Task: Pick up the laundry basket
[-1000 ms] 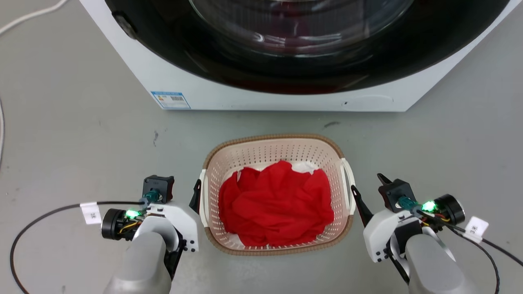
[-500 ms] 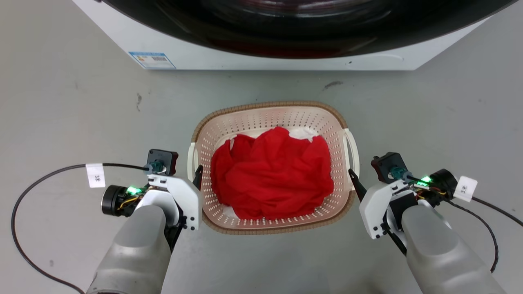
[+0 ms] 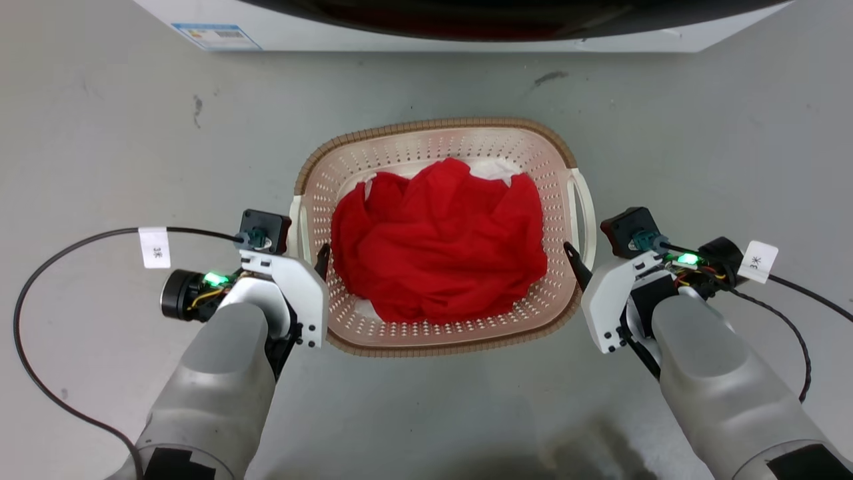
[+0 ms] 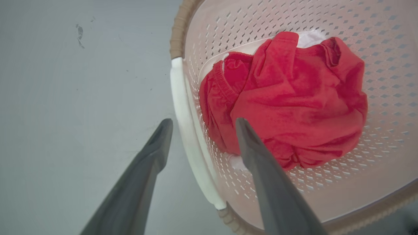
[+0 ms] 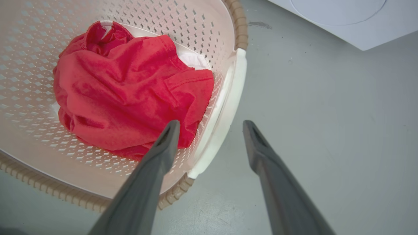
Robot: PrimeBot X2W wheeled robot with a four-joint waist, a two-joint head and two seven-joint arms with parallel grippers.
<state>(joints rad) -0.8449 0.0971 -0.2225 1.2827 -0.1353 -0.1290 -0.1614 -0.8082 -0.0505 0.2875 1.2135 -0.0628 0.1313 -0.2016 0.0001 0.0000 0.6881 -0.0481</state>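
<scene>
Laundry basket point(image 3: 413, 148) sat upright on the grey floor point(image 3: 133, 147), just in front of the washing machine point(image 3: 433, 41) and between the two arms in the head view. Inside: a crumpled red cloth point(image 3: 436, 247) covering most of the bottom, with a bit of white cloth point(image 5: 191, 58) poking out from under it on the washing machine side. Left gripper point(image 4: 203, 122) was at the basket's left white handle point(image 4: 183, 107). Its fingers point(image 4: 261, 169) were spread, and the handle ran up between them in the left wrist view, one finger outside over the floor, the other inside the rim over the red cloth. Couldn't tell if either finger touched the handle. Right gripper point(image 5: 211, 123) mirrored that at the right white handle point(image 5: 228, 104). Its fingers point(image 5: 271, 163) were spread, one inside over the red cloth, one outside over the floor, handle in the gap; contact again couldn't be told. Neither pair was closed on the handle. In the head view one dark fingertip of each gripper showed by the near end of its handle, the rest hidden behind the white wrist housings. A green light point(image 3: 213, 277) was lit on each wrist. A black cable point(image 3: 60, 252) with a white tag point(image 3: 154, 247) looped off the left wrist across the floor, same on the right. Blue label point(image 3: 214, 36) sat low on the washing machine's front, left side. Dark scuff point(image 3: 550, 78) marked the floor between washing machine and basket.
</scene>
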